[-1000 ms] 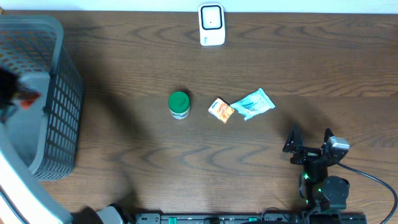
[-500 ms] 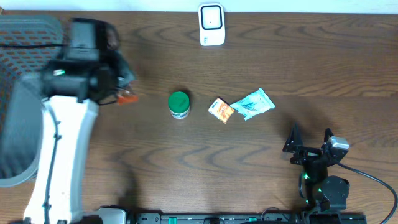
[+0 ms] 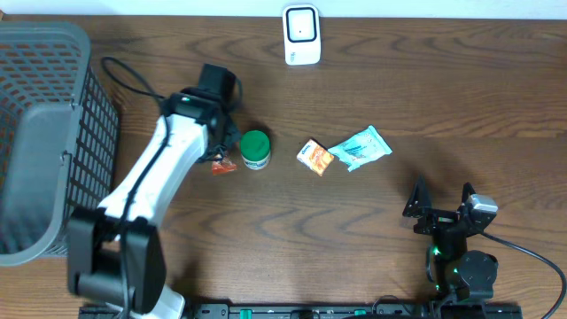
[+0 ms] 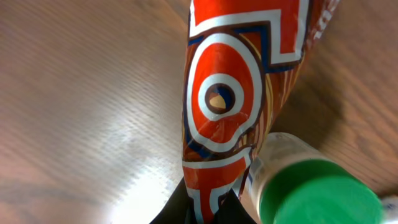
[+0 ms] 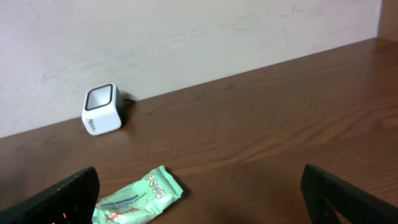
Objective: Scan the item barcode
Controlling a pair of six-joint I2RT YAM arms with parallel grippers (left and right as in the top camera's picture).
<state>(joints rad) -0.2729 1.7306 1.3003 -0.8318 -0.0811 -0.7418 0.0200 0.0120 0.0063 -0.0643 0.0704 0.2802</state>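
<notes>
The red snack packet (image 3: 223, 166) is pinched in the left claw (image 3: 221, 159), which is clamped shut on the packet's lower end; in the wrist view the packet (image 4: 230, 99) hangs lengthwise out from the fingertips. It sits over the middle of the counter (image 3: 292, 248), slightly toward the left edge.

A second ago this arm was over the grey basket (image 3: 44, 133) at the left edge. Half a second ago it had cleared the basket wall with the packet. Now it has swung in to mid-counter. I judge the pick is done and the carry is under way, but no barcode faces the barcode scanner (image 3: 301, 35) yet, which stands at the middle of the far edge.

The green-lidded jar (image 3: 255, 149) is just beside the packet on its right; whether they touch I cannot tell. Beyond the jar lie an orange sachet (image 3: 315, 157) and a teal wrapper (image 3: 361, 147), touching each other. The stretch between packet and scanner looks bare, so a path toward the far edge is free if it keeps left of the jar. The right claw (image 3: 440, 199) is spread wide, empty, near the near right corner, well apart.
</notes>
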